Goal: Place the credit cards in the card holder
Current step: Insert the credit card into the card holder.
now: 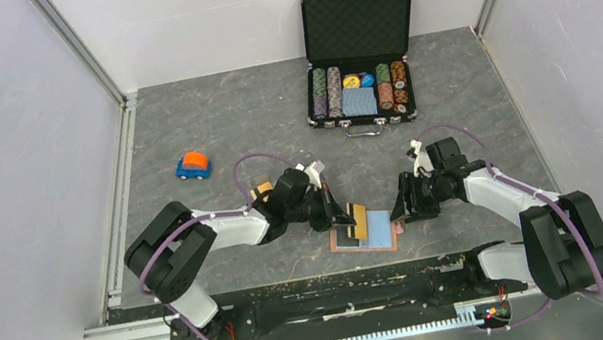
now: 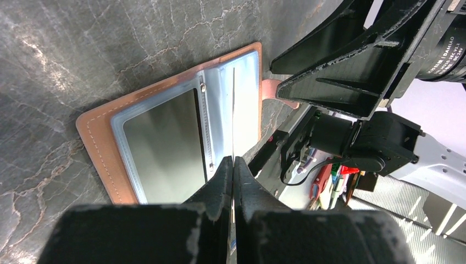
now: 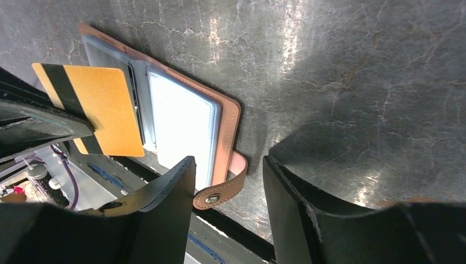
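Top view: one open card holder [image 1: 375,236] lies on the grey bench [image 1: 223,118], in the lower middle of the frame, between the two arms. The left fingers [image 1: 338,212] are closed on one gold credit card [image 1: 360,216], which stands over the left half of the holder. The right fingers [image 1: 403,206] are just beside the holder's right edge. One open black chip case [image 1: 362,56] stands at the upper middle. One small blue and orange toy car [image 1: 193,166] is at the left, well apart from the holder.

Left wrist view: the left fingers [image 2: 220,181] are pressed together on the gold credit card [image 2: 233,110], which shows edge-on as a thin line. The card holder [image 2: 96,143] lies open below it, with a tan border and clear sleeves. One dark card [image 2: 159,148] seems to sit in the sleeve at the centre left. The right fingers [image 2: 340,82] fill the upper right.

Right wrist view: the right fingers [image 3: 159,209] stand moderately apart with nothing gripped between them. One snap tab [image 3: 225,187] of the card holder [image 3: 228,121] shows in the gap. The gold credit card [image 3: 93,107], with one black stripe, is at the upper left, held by the left fingers [image 3: 38,124].
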Controlling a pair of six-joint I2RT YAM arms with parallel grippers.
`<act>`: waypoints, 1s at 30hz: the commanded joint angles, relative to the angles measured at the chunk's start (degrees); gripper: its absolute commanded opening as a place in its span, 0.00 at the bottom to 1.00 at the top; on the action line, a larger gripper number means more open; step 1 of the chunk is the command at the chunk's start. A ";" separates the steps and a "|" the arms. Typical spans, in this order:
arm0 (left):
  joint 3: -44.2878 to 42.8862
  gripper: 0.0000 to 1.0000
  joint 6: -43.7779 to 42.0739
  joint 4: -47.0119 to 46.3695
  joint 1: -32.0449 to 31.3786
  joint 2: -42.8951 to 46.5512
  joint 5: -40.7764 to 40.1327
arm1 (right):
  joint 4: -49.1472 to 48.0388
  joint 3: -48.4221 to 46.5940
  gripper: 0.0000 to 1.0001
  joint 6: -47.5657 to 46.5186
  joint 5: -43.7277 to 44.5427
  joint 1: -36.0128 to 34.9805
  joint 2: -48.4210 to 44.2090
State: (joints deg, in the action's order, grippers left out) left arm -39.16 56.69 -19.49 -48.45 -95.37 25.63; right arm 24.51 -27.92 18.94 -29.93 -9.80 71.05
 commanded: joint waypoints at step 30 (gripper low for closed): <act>-0.92 0.02 5.80 -8.83 -2.79 -6.85 1.36 | -1.65 6.65 0.43 0.31 1.98 -0.13 0.12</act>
State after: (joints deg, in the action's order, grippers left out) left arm -38.63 60.66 -26.39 -50.37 -101.84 26.13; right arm 20.03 -24.82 20.43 -32.80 -9.65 70.08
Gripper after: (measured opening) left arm 0.032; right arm 0.439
